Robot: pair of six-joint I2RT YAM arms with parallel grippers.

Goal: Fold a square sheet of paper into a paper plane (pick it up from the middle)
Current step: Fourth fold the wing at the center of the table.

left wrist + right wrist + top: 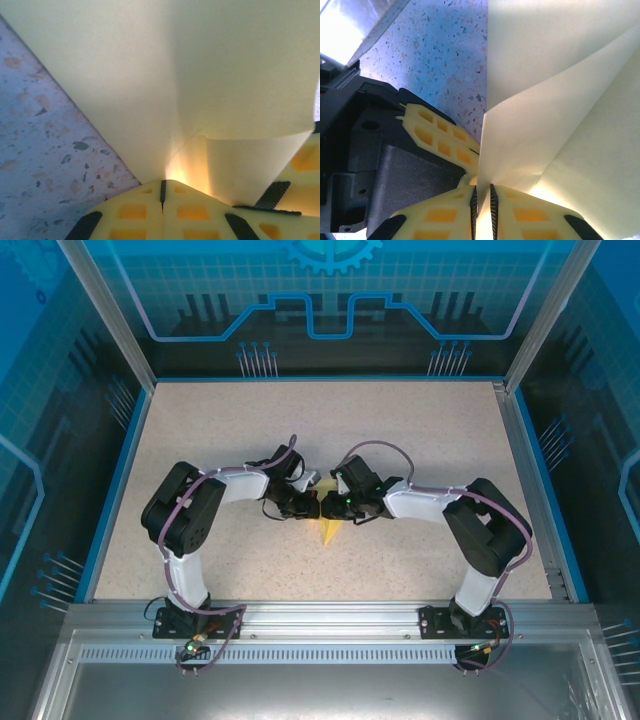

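**Thin yellow sheet pinched by one of two meeting grippers**

The square sheet of paper (pixel 328 531), partly folded, sits midway between the worktop's (pixel 400 430) side edges, nearer the front edge. It looks light, floppy and easily torn, so grip at its creases. The left gripper (pixel 162 184) clamps it and the right gripper (pixel 482 190) is part open around it, the two crowding each other.
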